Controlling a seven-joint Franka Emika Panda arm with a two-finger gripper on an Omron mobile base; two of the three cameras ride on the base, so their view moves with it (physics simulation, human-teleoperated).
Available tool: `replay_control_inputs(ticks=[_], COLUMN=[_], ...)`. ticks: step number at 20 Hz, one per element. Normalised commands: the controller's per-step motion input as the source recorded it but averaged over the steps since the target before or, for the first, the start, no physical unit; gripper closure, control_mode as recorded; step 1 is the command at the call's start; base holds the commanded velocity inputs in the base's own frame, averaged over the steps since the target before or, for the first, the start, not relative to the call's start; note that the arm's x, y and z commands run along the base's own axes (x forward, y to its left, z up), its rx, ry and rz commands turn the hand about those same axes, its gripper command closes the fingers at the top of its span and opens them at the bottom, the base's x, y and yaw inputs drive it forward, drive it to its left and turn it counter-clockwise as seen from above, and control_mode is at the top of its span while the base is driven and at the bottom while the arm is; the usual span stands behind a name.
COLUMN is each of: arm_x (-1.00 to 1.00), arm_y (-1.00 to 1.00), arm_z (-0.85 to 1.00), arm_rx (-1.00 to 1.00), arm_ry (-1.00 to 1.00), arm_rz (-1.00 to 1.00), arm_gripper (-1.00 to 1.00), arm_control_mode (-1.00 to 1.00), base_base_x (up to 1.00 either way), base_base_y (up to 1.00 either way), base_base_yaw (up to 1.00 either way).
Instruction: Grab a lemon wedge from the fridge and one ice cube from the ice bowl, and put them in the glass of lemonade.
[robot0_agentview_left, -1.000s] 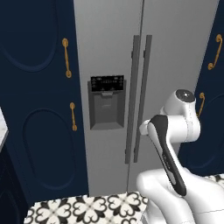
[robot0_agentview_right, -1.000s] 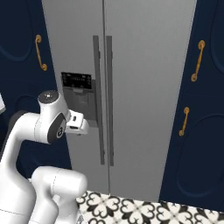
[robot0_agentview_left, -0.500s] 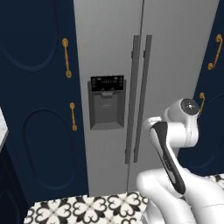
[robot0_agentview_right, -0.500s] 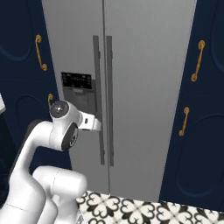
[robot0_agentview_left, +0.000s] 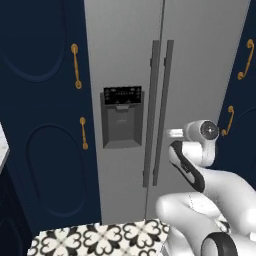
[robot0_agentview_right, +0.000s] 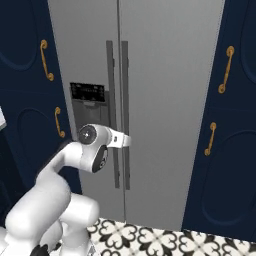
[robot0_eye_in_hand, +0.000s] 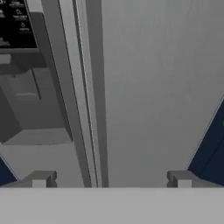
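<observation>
Tall grey side-by-side fridge (robot0_agentview_left: 200, 75), frame centre, doors shut. Claw (robot0_eye_in_hand: 111, 179) wide, empty, has dropped lower toward dark vertical bar handles (robot0_eye_in_hand: 83, 87) since a second ago; judged: reaching to open door.

The fridge (robot0_agentview_left: 165, 75) stands straight ahead between cabinets (robot0_agentview_left: 42, 125) on its left and right, its two doors shut. Its two bar handles (robot0_agentview_left: 159, 112) run side by side down the middle seam, with the dispenser panel (robot0_agentview_left: 121, 117) set in the left door just left of them. The arm's hand (robot0_agentview_right: 122, 140) sits close before the handles, below the panel's top, and patterned floor tiles (robot0_agentview_left: 100, 237) lie at the fridge's foot.
</observation>
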Motion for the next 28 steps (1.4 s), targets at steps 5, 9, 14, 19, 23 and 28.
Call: replay_control_inputs(ticks=[5,9,14,19,23,28], arm_x=[0.59,0.4,0.0,0.11,0.37,0.56], arm_y=[-0.17,-0.02,0.0,0.0,0.0,0.0], arm_z=[0.59,0.48,0.46,0.46,0.38,0.19], arm_rx=[0.0,0.0,0.03,0.05,0.01,0.0], arm_ry=[0.01,0.0,0.0,0.0,0.0,0.0], arm_rz=[-0.03,0.0,0.02,0.03,0.0,0.0], arm_gripper=[-1.0,-1.0,-1.0,-1.0,-1.0,-1.0], arm_control_mode=[-1.0,-1.0,-1.0,-1.0,-1.0,-1.0], base_base_x=[0.0,0.0,0.0,0.0,0.0,0.0], base_base_y=[0.0,0.0,0.0,0.0,0.0,0.0], base_base_yaw=[0.0,0.0,0.0,0.0,0.0,0.0])
